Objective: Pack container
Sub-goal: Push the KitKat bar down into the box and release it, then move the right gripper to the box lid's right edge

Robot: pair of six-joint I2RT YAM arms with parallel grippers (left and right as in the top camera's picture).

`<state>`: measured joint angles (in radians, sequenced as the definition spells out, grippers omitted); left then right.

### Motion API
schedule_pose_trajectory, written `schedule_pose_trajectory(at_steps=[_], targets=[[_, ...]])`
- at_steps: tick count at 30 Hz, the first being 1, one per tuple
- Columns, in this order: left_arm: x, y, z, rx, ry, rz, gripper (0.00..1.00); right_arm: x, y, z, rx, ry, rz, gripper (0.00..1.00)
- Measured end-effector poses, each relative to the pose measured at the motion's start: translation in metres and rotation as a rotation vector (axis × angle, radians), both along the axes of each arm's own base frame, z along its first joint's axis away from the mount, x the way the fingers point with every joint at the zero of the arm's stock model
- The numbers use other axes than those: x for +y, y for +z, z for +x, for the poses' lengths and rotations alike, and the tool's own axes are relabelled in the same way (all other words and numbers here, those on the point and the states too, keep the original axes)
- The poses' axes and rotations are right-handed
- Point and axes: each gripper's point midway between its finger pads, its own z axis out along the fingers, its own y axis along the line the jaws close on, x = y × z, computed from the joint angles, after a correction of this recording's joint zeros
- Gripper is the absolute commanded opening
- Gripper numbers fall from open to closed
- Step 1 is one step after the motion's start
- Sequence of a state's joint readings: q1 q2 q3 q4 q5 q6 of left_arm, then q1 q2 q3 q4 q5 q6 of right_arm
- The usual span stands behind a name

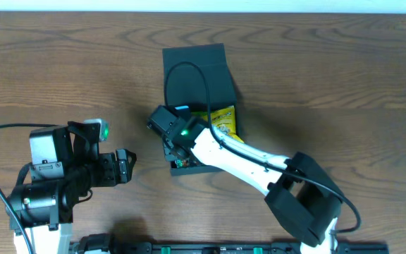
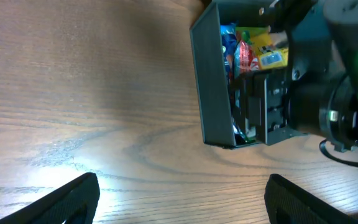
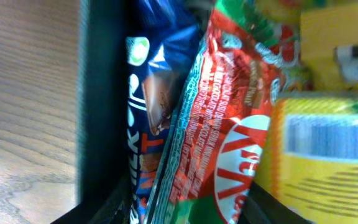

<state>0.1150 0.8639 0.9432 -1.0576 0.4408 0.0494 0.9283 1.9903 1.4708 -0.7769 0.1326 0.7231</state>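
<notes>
The dark container [image 1: 196, 85] stands mid-table with its flap lid [image 1: 192, 55] open at the far end. A yellow packet [image 1: 224, 121] shows inside. My right gripper [image 1: 180, 156] reaches into the near end of the container. In the right wrist view its fingers [image 3: 185, 211] are spread around a red KitKat packet [image 3: 229, 124] and a blue packet [image 3: 151, 93], beside a yellow packet [image 3: 328, 143] and the dark wall [image 3: 101, 93]. My left gripper [image 1: 129, 167] is open and empty over bare wood [image 2: 182, 199], left of the container [image 2: 210, 81].
Brown wood table [image 1: 62, 63] all round the container. The right arm's white link [image 1: 245, 159] runs from the front right to the container. The left arm's base [image 1: 44, 183] sits at the front left.
</notes>
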Motion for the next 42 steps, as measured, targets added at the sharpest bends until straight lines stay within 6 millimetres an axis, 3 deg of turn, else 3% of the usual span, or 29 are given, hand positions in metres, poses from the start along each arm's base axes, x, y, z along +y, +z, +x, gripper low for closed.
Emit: schedule_pose_trajectory(at_steps=[10,15,17,18,21,28,31,33,35,39,42], targets=[[0.000,0.000,0.000,-0.001,0.000,0.000,0.86,0.005,0.047,0.019,-0.062,0.042,-0.017,0.49],[0.000,0.000,0.000,-0.002,0.000,0.000,0.86,-0.004,0.056,0.017,-0.048,0.071,-0.067,0.25],[0.000,0.000,0.000,-0.002,0.000,0.000,0.85,-0.013,0.057,0.016,-0.034,0.074,-0.099,0.06],[0.000,0.000,0.000,-0.002,0.000,0.000,0.83,-0.020,0.057,0.017,-0.024,0.068,-0.117,0.01],[0.000,0.000,0.000,0.000,0.004,-0.002,0.66,-0.049,0.062,0.024,0.002,0.028,-0.154,0.01],[0.000,0.001,0.001,-0.006,0.002,0.001,0.57,-0.138,0.115,0.061,-0.035,-0.130,-0.147,0.01],[0.000,0.001,0.002,-0.008,0.002,0.000,0.40,-0.169,0.127,0.068,-0.028,-0.177,-0.130,0.01],[0.000,0.001,0.002,-0.008,0.006,-0.003,0.27,-0.181,0.127,0.071,-0.006,-0.193,-0.114,0.01],[0.000,0.001,0.002,-0.009,0.007,-0.002,0.06,-0.191,0.125,0.075,0.010,-0.211,-0.103,0.01],[0.001,0.004,0.007,-0.025,0.030,-0.014,0.06,-0.211,0.110,0.075,0.055,-0.249,-0.101,0.01],[0.002,0.010,0.016,-0.053,0.064,-0.033,0.06,-0.221,0.082,0.067,0.116,-0.254,-0.100,0.01]])
